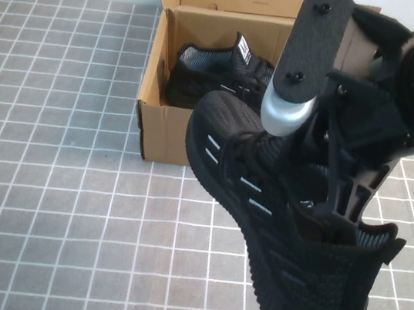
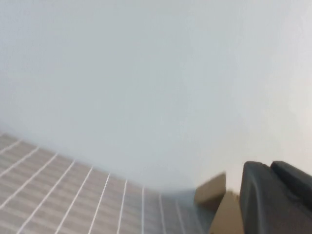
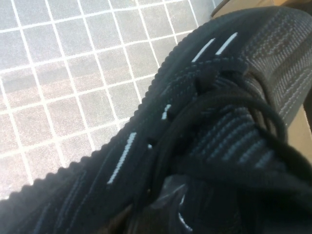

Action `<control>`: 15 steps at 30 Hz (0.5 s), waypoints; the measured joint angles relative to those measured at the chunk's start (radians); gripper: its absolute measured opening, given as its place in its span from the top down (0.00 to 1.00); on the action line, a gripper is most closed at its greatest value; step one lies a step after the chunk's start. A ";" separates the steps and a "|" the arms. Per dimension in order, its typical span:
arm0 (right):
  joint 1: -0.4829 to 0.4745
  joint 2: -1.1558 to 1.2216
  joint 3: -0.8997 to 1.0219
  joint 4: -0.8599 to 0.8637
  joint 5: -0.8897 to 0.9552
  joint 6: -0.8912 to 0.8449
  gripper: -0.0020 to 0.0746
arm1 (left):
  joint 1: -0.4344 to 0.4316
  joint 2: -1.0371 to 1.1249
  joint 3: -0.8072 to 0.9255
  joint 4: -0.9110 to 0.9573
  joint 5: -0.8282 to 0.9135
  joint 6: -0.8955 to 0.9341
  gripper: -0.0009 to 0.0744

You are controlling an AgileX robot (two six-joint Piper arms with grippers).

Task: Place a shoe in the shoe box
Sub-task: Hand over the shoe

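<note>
The shoe, a black knit sneaker with pale-grey side dashes, hangs in the air in front of the shoe box, its toe near the box's front wall. My right gripper reaches into the shoe's opening and is shut on its collar and tongue. The right wrist view shows the shoe's laces and side dashes close up. The brown cardboard box stands open at the back of the table. My left gripper shows only as a dark part in the left wrist view, next to a cardboard corner.
A second black sneaker with a white-marked tongue label lies inside the box. The table has a grey tiled cover with white grid lines. A pale wall stands behind the box. The right arm's black plate hangs over the box.
</note>
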State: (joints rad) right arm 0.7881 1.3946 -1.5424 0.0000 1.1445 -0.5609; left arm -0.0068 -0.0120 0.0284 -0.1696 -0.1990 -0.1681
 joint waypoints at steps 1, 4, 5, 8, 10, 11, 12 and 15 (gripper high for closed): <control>0.000 0.000 0.000 0.000 0.002 0.002 0.97 | 0.000 0.000 0.000 -0.005 -0.026 -0.006 0.99; 0.000 0.000 0.000 0.000 0.009 0.020 0.97 | 0.000 0.000 0.000 -0.011 -0.078 -0.016 0.99; 0.000 0.000 0.000 0.000 0.011 0.023 0.97 | 0.000 0.000 0.000 -0.012 -0.082 -0.022 0.99; 0.000 0.007 -0.001 0.005 0.011 0.027 0.97 | 0.000 0.006 -0.049 -0.016 0.051 -0.055 0.99; 0.000 0.016 -0.001 0.005 0.011 0.027 0.97 | 0.000 0.048 -0.120 -0.016 0.212 -0.065 0.99; 0.000 0.023 -0.001 0.007 0.011 0.027 0.97 | -0.002 0.085 -0.165 -0.016 0.292 -0.060 0.99; 0.000 0.028 -0.001 0.007 0.011 0.027 0.97 | -0.002 0.120 -0.212 -0.016 0.367 -0.047 0.99; 0.000 0.042 -0.001 0.007 0.011 0.027 0.97 | -0.002 0.277 -0.349 -0.022 0.556 0.034 0.99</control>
State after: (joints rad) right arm 0.7881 1.4367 -1.5430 0.0072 1.1554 -0.5338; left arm -0.0088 0.2649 -0.3210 -0.1918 0.3569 -0.1341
